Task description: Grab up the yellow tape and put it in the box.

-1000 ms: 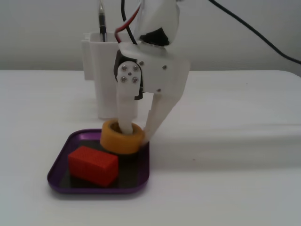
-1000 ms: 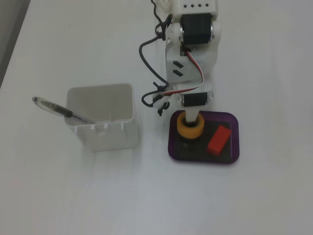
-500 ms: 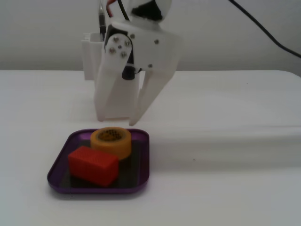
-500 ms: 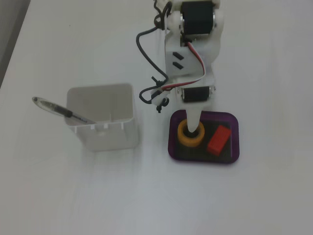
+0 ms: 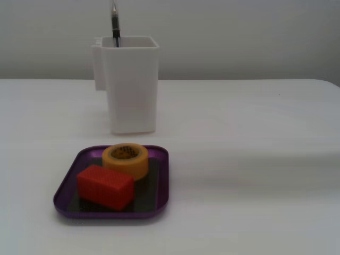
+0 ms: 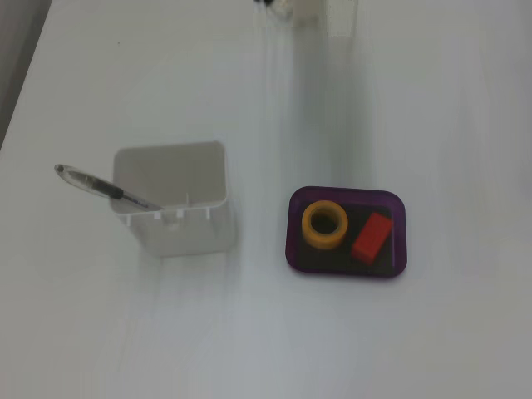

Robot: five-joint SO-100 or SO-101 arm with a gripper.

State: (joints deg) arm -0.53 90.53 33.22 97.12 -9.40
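The yellow tape [image 5: 126, 160] is lying flat inside the box [image 5: 67, 183], core upward, just beside a red block [image 5: 104, 186]; in a fixed view [image 6: 324, 224] the same arrangement is being shown from above. No gripper or fingers are being shown in either view, so their opening cannot be told and no place relative to them can be given. The roll is being judged light, stiff and fairly grippy; a hold across its wall, one finger inside the core, is being judged suitable. The placing appears done.
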